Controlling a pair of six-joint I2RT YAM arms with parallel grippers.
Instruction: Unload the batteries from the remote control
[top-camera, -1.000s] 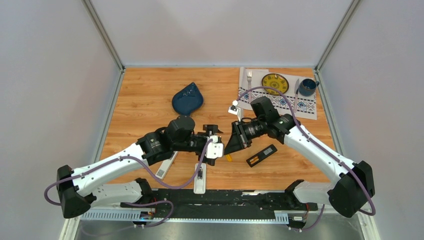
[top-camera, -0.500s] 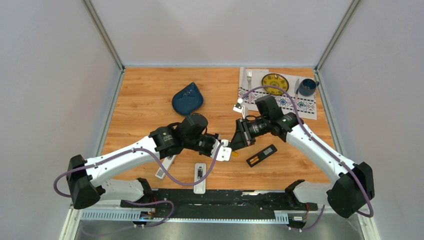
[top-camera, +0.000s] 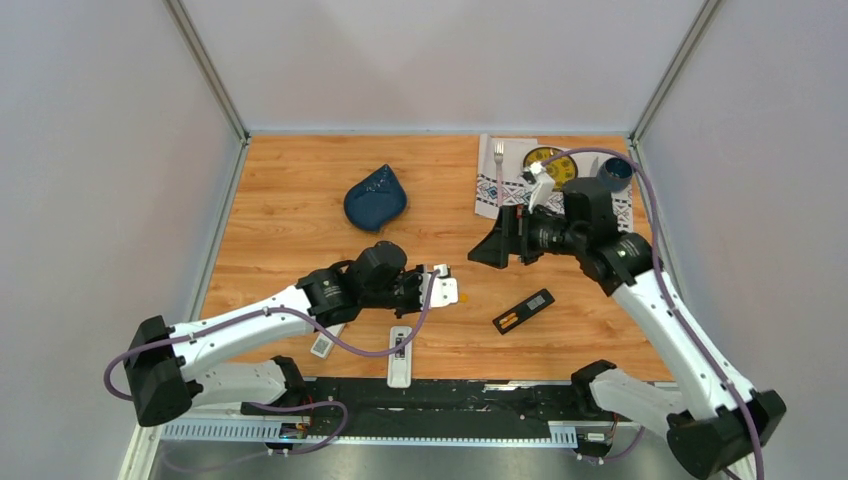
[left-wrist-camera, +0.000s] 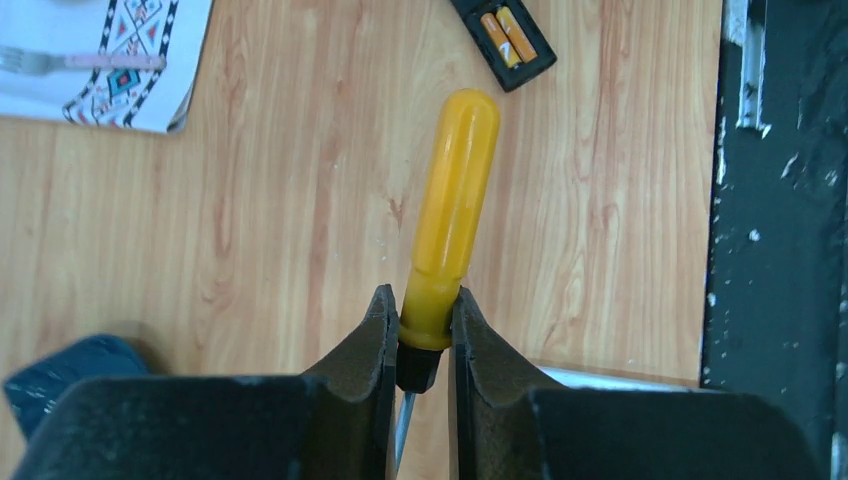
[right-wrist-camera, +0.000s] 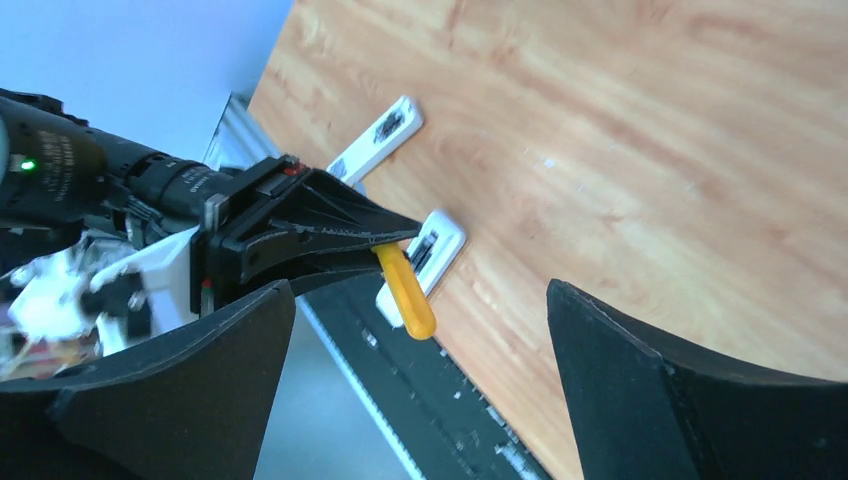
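Note:
My left gripper (left-wrist-camera: 420, 300) is shut on the collar of an orange-handled screwdriver (left-wrist-camera: 455, 190), which it holds well above the wood. From overhead the left gripper (top-camera: 445, 290) sits mid-table, the handle tip poking out to its right. The black remote control (top-camera: 524, 311) lies face down to the right with its compartment uncovered. Two orange-gold batteries (left-wrist-camera: 505, 35) lie side by side in the remote control (left-wrist-camera: 520, 72). My right gripper (top-camera: 490, 245) hangs wide open above the table, up and to the right of the left one, holding nothing. The right wrist view looks down on the screwdriver (right-wrist-camera: 408, 295) between the open jaws.
Two white remotes (top-camera: 400, 355) (top-camera: 325, 340) lie near the front edge. A dark blue pouch (top-camera: 375, 197) rests at the back left. A patterned placemat (top-camera: 615, 212) at the back right carries a yellow plate (top-camera: 545, 160), fork (top-camera: 498, 158) and blue mug (top-camera: 615, 172).
The screwdriver passed from the right gripper to the left. The left gripper shut on it; the right gripper opened and drew back up and to the right.

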